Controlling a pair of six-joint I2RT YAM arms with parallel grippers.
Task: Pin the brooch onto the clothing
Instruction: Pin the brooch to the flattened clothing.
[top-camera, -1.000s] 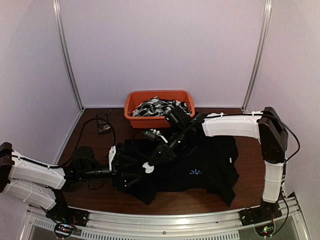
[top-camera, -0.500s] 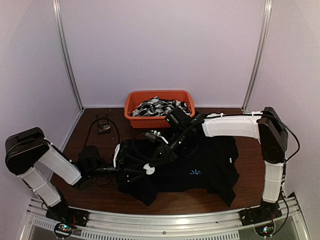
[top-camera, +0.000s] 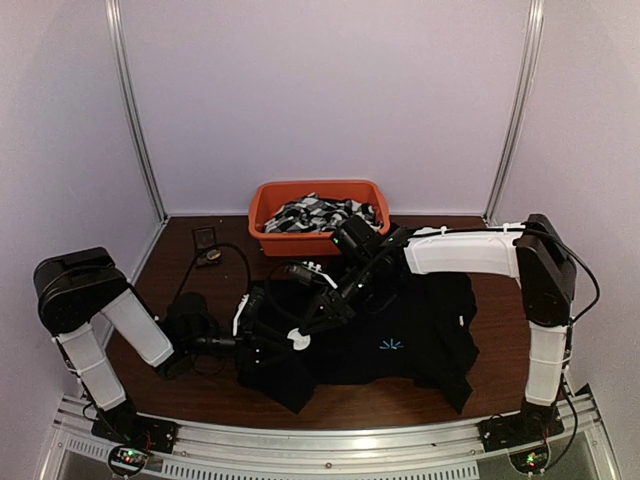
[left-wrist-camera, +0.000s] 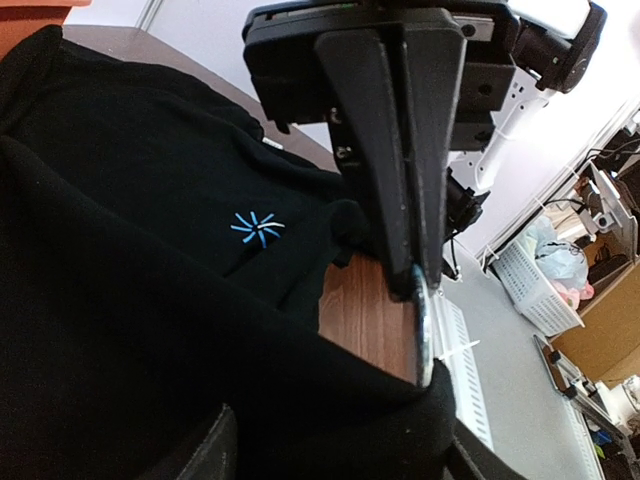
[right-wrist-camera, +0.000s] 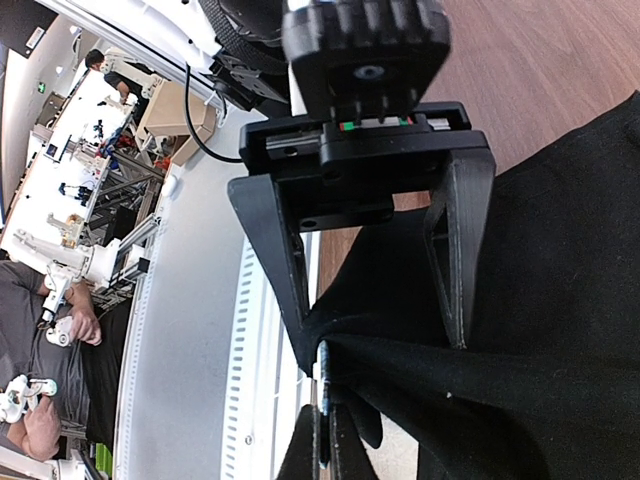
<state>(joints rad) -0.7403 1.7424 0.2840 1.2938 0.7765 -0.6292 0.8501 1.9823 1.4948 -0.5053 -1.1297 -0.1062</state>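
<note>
The black shirt (top-camera: 425, 315) lies spread on the table, its light-blue starburst (top-camera: 390, 345) facing up; the starburst also shows in the left wrist view (left-wrist-camera: 257, 228). My right gripper (top-camera: 301, 334) is shut on the brooch (top-camera: 295, 341), a thin white disc seen edge-on in the right wrist view (right-wrist-camera: 322, 385) and in the left wrist view (left-wrist-camera: 423, 335). It holds the brooch against a raised fold at the shirt's left side. My left gripper (top-camera: 268, 335) is open, its fingers (right-wrist-camera: 288, 262) spread wide with that fold of shirt (right-wrist-camera: 560, 300) stretched between them. One fingertip touches the brooch.
An orange bin (top-camera: 262, 212) of black-and-white patterned fabrics stands behind the shirt. A small dark object (top-camera: 208, 257) lies on the brown table at the back left. A metal rail (top-camera: 350, 445) runs along the near edge.
My left arm's elbow has risen and its gripper has slid a little right into the shirt fold, toward the brooch. My right arm has hardly moved.
</note>
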